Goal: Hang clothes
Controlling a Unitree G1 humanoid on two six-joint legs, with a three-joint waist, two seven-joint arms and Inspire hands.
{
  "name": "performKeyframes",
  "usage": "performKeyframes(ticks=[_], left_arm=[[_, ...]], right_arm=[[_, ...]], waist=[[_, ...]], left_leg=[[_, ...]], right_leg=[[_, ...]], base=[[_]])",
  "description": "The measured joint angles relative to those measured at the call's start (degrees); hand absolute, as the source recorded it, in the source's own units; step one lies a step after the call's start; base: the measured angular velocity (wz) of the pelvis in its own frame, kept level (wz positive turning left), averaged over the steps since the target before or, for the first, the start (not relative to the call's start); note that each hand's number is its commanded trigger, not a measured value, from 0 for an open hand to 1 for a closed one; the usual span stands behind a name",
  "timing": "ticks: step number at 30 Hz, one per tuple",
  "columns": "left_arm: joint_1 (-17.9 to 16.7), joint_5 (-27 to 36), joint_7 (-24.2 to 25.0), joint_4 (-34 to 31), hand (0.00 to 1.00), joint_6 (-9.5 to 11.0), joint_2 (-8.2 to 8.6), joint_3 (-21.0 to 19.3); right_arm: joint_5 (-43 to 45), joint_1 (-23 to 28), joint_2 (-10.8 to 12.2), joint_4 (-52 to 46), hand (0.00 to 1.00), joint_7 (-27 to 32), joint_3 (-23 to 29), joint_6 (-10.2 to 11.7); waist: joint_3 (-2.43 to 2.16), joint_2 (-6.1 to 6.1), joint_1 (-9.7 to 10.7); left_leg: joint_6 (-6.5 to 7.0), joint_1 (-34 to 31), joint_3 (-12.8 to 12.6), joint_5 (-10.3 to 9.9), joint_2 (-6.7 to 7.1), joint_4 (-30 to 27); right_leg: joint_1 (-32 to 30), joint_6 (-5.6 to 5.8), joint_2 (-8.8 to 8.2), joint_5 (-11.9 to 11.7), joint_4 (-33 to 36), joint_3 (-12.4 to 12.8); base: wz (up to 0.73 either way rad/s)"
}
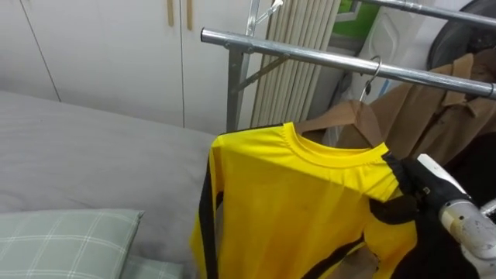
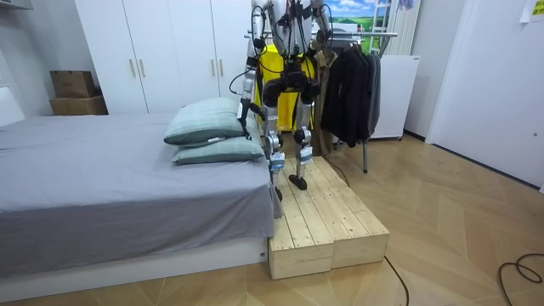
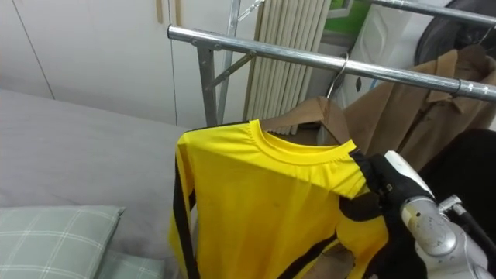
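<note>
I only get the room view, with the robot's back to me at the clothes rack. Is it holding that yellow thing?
Observer: Yes, its right hand grips the yellow shirt at one shoulder.
Operator: Is it on the rail yet?
Observer: No; the whole shirt is below the metal rail, held up by that hand.
Operator: What's behind it?
Observer: A brown garment hanging from that rail.

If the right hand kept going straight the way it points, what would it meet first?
The right hand points up and to the left, pinching the yellow shirt at its shoulder. Beyond that, probably the brown garment hanging behind, then the metal rail; depth is unclear.
</note>
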State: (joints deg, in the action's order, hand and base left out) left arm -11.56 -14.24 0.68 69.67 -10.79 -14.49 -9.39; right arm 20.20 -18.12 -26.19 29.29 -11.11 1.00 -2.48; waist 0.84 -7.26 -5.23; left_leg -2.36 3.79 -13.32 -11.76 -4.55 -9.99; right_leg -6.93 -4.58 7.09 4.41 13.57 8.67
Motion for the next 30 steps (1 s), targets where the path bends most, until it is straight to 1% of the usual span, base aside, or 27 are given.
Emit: performKeyframes(ticks=[3, 6, 8, 10, 14, 16, 18, 24, 25, 26, 27, 30], left_arm=[[-0.1, 0.0, 0.1, -0.6, 0.0, -0.1, -0.14, 0.0], [-0.3, 0.0, 0.6, -1.3, 0.0, -0.5, -0.14, 0.1], [-0.3, -0.1, 1.0, -1.4, 0.0, -0.6, -0.12, 0.1], [-0.3, -0.5, 1.1, -1.5, 0.0, -0.5, -0.07, 0.1], [-0.3, -1.7, 1.1, -1.5, 0.0, -0.6, 0.01, 0.7], [-0.2, -2.3, 1.1, -1.6, 0.0, -0.7, 0.03, 0.7], [-0.2, -2.9, 1.1, -1.8, 0.0, -0.8, 0.12, 0.7], [-0.2, -3.6, 1.1, -2.2, 0.0, -0.8, 0.31, 0.7], [-0.2, -3.6, 1.1, -2.2, 0.0, -0.8, 0.32, 0.7], [-0.2, -3.6, 1.1, -2.2, 0.0, -0.8, 0.32, 0.7], [-0.2, -3.6, 1.1, -2.2, 0.0, -0.8, 0.32, 0.6], [-0.2, -3.9, 1.1, -2.2, 0.0, -0.8, 0.32, 0.6]], right_arm=[[0.0, 0.0, 0.0, 1.1, 1.0, 0.9, 0.0, 0.4], [0.1, 0.0, 0.0, 1.3, 1.0, 1.8, -0.5, 0.6], [0.2, 0.1, 0.0, 1.4, 1.0, 2.5, -0.8, 0.6], [0.3, 0.2, 0.1, 1.7, 1.0, 3.1, -0.9, 0.6], [0.4, 0.2, 0.6, 2.7, 1.0, 4.3, -0.9, 1.1], [0.8, 0.2, 1.4, 3.3, 1.0, 5.4, -0.9, 1.4], [0.8, 0.2, 1.7, 3.5, 1.0, 6.2, -0.9, 1.7], [0.9, 0.3, 1.9, 4.4, 1.0, 7.3, -0.9, 2.4], [0.8, 0.3, 2.0, 4.4, 0.58, 7.4, -0.9, 2.5], [0.8, 0.3, 2.1, 4.4, 0.47, 7.4, -0.8, 2.5], [0.8, 0.3, 2.3, 4.5, 0.0, 7.4, -0.7, 2.5], [0.6, 0.3, 3.4, 6.0, 0.0, 8.2, -0.4, 3.2]], waist=[[0.04, 0.06, -0.2], [0.12, 0.36, -0.3], [0.25, 0.71, -0.8], [0.27, 0.95, -1.3], [0.21, 1.17, -1.4], [0.11, 1.35, -1.4], [0.12, 1.61, -1.4], [0.03, 2.23, -1.4], [0.02, 2.25, -1.4], [0.02, 2.25, -1.3], [0.02, 2.24, -1.3], [0.06, 2.31, -1.3]], left_leg=[[0.0, 0.0, 0.0, 0.0, -0.05, -0.1], [-0.02, 0.2, 0.0, 0.0, -0.07, -0.1], [-0.02, 0.5, -0.2, 0.0, -0.07, -0.1], [-0.02, 0.7, -0.3, 0.0, -0.06, 0.0], [-0.03, 0.9, -0.4, 0.0, -0.07, 0.0], [-0.06, 0.9, -0.4, 0.0, -0.12, 0.0], [-0.08, 0.9, -0.4, 0.0, -0.14, 0.0], [-0.09, 0.9, 0.1, 0.0, -0.19, -0.1], [-0.1, 0.9, 0.1, 0.0, -0.2, -0.1], [-0.1, 0.9, 0.1, 0.0, -0.2, -0.1], [-0.11, 0.9, 0.1, 0.0, -0.21, -0.1], [-0.16, 1.2, 0.4, -0.1, -0.3, -0.3]], right_leg=[[0.0, -0.02, 0.01, 0.0, 0.0, -0.2], [0.1, -0.06, 0.09, 0.0, 0.0, -0.1], [0.3, -0.07, 0.2, 0.0, 0.1, 0.3], [0.4, -0.07, 0.28, 0.0, 0.1, 0.6], [0.6, -0.05, 0.24, 0.0, 0.0, 0.5], [0.6, -0.09, 0.23, -0.1, 0.0, 0.3], [0.6, -0.1, 0.22, -0.1, -0.1, 0.2], [1.0, -0.16, 0.15, -0.1, -0.3, -0.2], [1.0, -0.19, 0.15, -0.1, -0.3, -0.2], [1.0, -0.21, 0.15, -0.1, -0.3, -0.2], [1.1, -0.24, 0.14, -0.1, -0.4, -0.2], [1.8, -0.27, 0.07, -0.3, -1.0, -0.4]], base=[[0.0], [0.0], [-0.07], [-0.06], [0.0], [0.0], [0.02], [0.04], [0.0], [0.0], [0.0], [0.04]])
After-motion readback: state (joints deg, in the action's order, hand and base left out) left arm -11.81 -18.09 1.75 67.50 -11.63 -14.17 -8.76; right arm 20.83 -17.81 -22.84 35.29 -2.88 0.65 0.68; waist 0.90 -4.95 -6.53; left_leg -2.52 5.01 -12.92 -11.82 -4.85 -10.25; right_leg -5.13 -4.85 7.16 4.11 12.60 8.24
